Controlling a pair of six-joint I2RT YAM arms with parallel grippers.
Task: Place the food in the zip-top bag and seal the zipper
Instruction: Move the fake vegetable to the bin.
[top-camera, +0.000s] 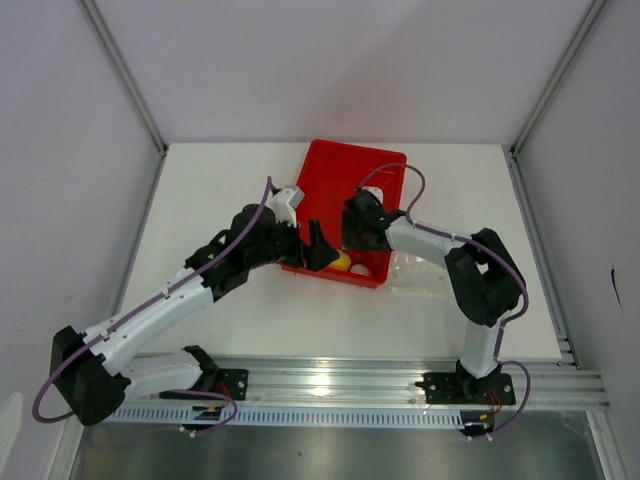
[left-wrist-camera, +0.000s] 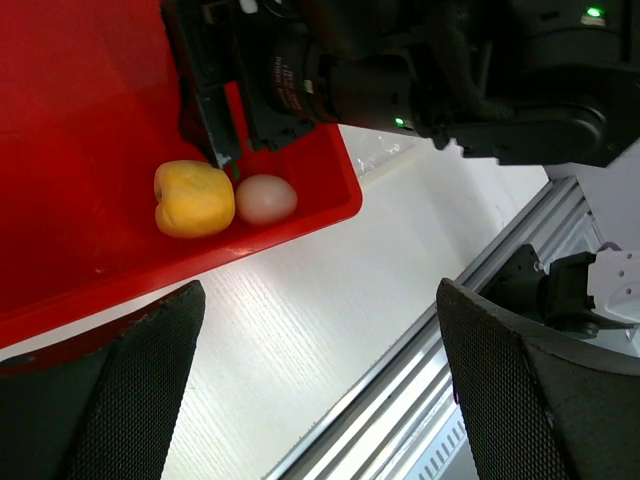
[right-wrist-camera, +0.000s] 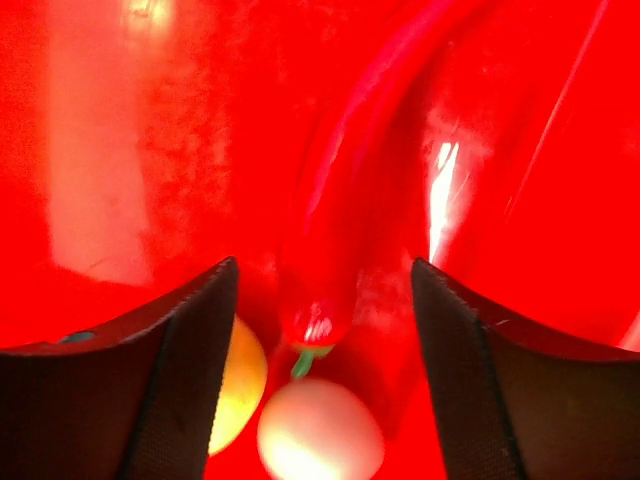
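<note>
The food lies in the near corner of the red tray (top-camera: 325, 175): a yellow fruit (left-wrist-camera: 193, 198), a pale egg-like ball (left-wrist-camera: 266, 198) touching it, and a red chili (right-wrist-camera: 330, 230) with its green stem end by the ball (right-wrist-camera: 320, 432). My right gripper (right-wrist-camera: 325, 340) is inside the tray, open, its fingers on either side of the chili's stem end with gaps on both sides. My left gripper (left-wrist-camera: 320, 390) stands wide open and holds nothing, over the white table just off the tray's near wall. The clear zip-top bag (top-camera: 420, 272) lies right of the tray; its zipper is too faint to make out.
The red tray's near wall (left-wrist-camera: 300, 225) runs between my left gripper and the food. My right arm (left-wrist-camera: 450, 80) crosses above the tray corner. An aluminium rail (top-camera: 330, 385) runs along the near table edge. Grey walls stand at left, right and back.
</note>
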